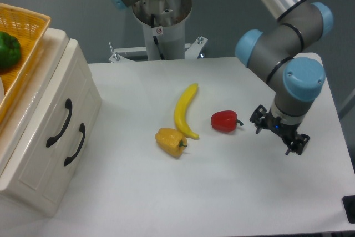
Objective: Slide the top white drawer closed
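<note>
The cream-white drawer unit stands at the table's left edge. The top white drawer is the upper of two panelled fronts and has a black curved handle. Its front looks about flush with the lower drawer, which has an identical handle. My gripper hangs over the right side of the table, far from the drawers. Its black fingers stand apart with nothing between them.
A yellow banana, a yellow pepper and a red pepper lie mid-table, between the gripper and the drawers. A wicker basket holding a green pepper sits on top of the unit. The arm's base is at the back.
</note>
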Available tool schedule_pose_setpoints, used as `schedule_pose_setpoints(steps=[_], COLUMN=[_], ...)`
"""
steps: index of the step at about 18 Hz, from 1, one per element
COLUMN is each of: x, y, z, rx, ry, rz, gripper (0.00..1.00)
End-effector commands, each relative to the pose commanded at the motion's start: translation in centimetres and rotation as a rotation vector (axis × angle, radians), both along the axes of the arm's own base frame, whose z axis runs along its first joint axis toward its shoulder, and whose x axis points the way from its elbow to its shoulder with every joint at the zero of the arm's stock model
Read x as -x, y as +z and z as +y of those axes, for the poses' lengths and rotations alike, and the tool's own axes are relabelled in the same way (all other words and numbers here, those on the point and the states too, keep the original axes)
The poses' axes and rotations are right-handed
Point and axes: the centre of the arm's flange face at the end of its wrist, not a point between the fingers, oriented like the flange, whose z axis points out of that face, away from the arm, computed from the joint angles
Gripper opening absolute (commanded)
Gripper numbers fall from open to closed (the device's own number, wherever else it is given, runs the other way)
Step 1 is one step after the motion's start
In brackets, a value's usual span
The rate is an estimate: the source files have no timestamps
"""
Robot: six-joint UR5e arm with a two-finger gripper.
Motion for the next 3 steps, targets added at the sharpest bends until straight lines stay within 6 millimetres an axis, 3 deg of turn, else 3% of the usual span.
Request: schedule_pose_setpoints(steps=[3], x=[1.21], y=[-0.36], z=[-1.11], rx=[-0.001], ry=[-0.008], rz=[-0.002], gripper=[1.0])
